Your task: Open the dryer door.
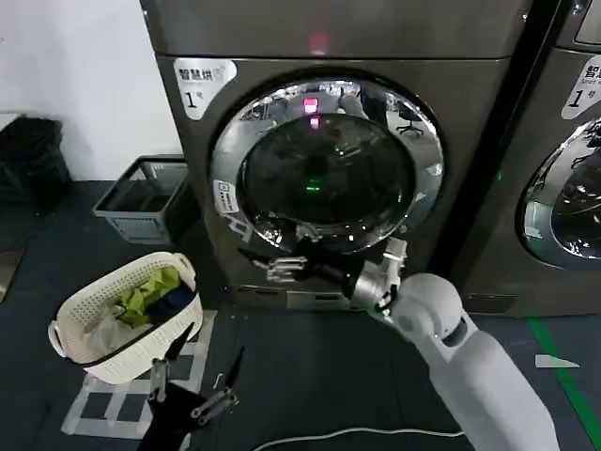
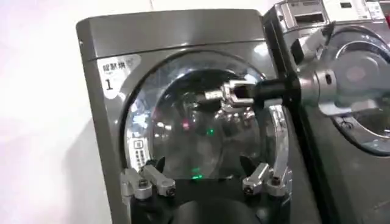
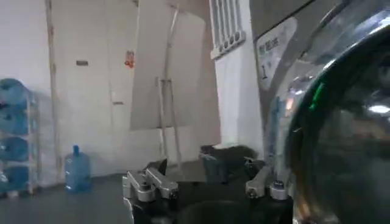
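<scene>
**Spotter:** What's around the machine?

**Operator:** From my head camera, a cream laundry basket [image 1: 127, 315] full of clothes sits on the floor at about 8 o'clock from the dryer door [image 1: 324, 164]. Behind it, at 9 o'clock, there's a grey crate [image 1: 143, 197] against the wall. A second machine [image 1: 554, 160] with its own chrome-ringed door stands just beside ours at 3 o'clock. A white cable [image 1: 357, 434] lies across the dark floor in front.

**Spotter:** Anything blocking the door?

**Operator:** Only my own right arm. The right gripper [image 1: 268, 266] is up against the chrome ring at about 7 o'clock on the door's rim. Its fingers look spread; whether they touch the ring I can't tell.

**Spotter:** And the left?

**Operator:** The left gripper [image 1: 197, 371] hangs low near the floor, just beside the basket, fingers apart, holding nothing.

**Spotter:** How does the door sit?

**Operator:** It lies flat in the front panel, glass facing straight at me, looks closed. It's round, so no long axis. In the left wrist camera the door [image 2: 201, 131] fills the machine's front, with the right gripper [image 2: 222, 94] reaching across it.
</scene>
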